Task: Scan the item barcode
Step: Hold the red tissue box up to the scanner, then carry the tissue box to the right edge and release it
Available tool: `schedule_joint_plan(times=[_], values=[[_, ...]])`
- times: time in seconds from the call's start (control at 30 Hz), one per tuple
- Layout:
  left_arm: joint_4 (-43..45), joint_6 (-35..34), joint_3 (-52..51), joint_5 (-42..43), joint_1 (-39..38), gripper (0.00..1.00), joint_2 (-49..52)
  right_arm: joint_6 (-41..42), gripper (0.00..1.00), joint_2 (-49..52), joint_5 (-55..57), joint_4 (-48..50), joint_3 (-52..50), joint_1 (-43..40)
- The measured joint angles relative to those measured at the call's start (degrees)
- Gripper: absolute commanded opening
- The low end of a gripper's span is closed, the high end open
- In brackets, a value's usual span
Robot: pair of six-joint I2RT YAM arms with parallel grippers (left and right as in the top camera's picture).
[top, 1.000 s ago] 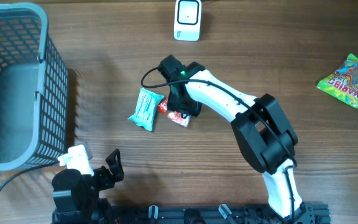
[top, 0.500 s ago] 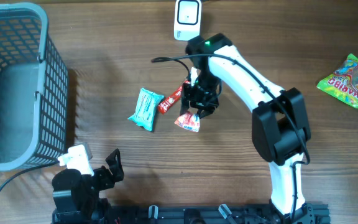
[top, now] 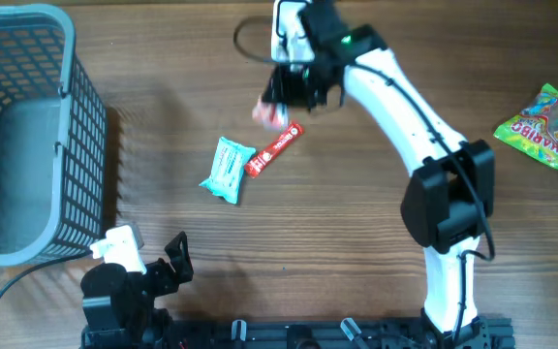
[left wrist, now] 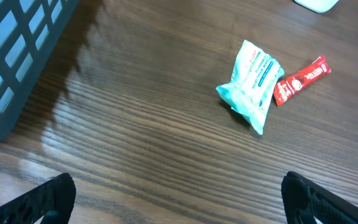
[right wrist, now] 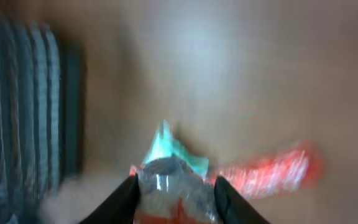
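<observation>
Pinched a crinkled red-and-clear packet (right wrist: 169, 183) between the jaws of the right gripper (top: 281, 101), one finger pressed to each side. Held it off the table (top: 356, 242), just beside the white barcode scanner (top: 289, 21) at the far edge, with the scanner partly hidden behind the wrist. Blurred in the wrist view, so could not tell which face of the packet was turned toward the scanner.

Lay flat on the wood beyond those jaws: a teal pouch (top: 229, 169) and a red stick sachet (top: 274, 149), touching at one end. Around both, wide bare wood on every side.

Rested the left gripper (top: 168, 264) at the near edge, jaws spread wide over bare table. Straight ahead of them, open wood; farther ahead and to their right, the pouch and sachet; ahead to their left, the wall of the grey basket (left wrist: 17, 56). Sat well apart from both pairs of jaws: a bright gummy bag (top: 542, 118), close to the table's right edge.
</observation>
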Motion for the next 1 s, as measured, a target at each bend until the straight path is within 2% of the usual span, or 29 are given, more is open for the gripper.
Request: schedule_joint_plan(times=[0.03,0.1,0.3,0.43,0.53,0.67,0.8,0.9,1.0], values=[[0.0,0.0,0.0,0.0,0.0,1.00,0.0,0.0,0.37,-0.1,4.7,6.1,1.2,-0.6],[0.0,0.0,0.0,0.0,0.0,1.00,0.0,0.0,0.37,-0.1,10.9,11.1,1.3,-0.9],[0.0,0.0,0.0,0.0,0.0,1.00,0.0,-0.2,0.33,1.6,33.3,34.4,1.2,-0.8],[0.0,0.0,0.0,0.0,0.0,1.00,0.0,-2.9,0.28,8.2,38.4,49.2,1.5,-0.8],[0.0,0.0,0.0,0.0,0.0,1.00,0.0,-7.8,0.28,16.0,39.8,59.1,1.4,-0.8],[0.0,0.0,0.0,0.0,0.0,1.00,0.0,-12.7,0.28,21.3,40.3,65.1,1.1,-0.8],[0.0,0.0,0.0,0.0,0.0,1.00,0.0,-15.6,0.29,21.3,40.4,65.3,1.1,-0.8],[0.0,0.0,0.0,0.0,0.0,1.00,0.0,-16.1,0.29,21.0,40.5,63.9,1.1,-0.8],[0.0,0.0,0.0,0.0,0.0,1.00,0.0,-16.9,0.29,18.5,40.7,57.6,1.1,-0.8]])
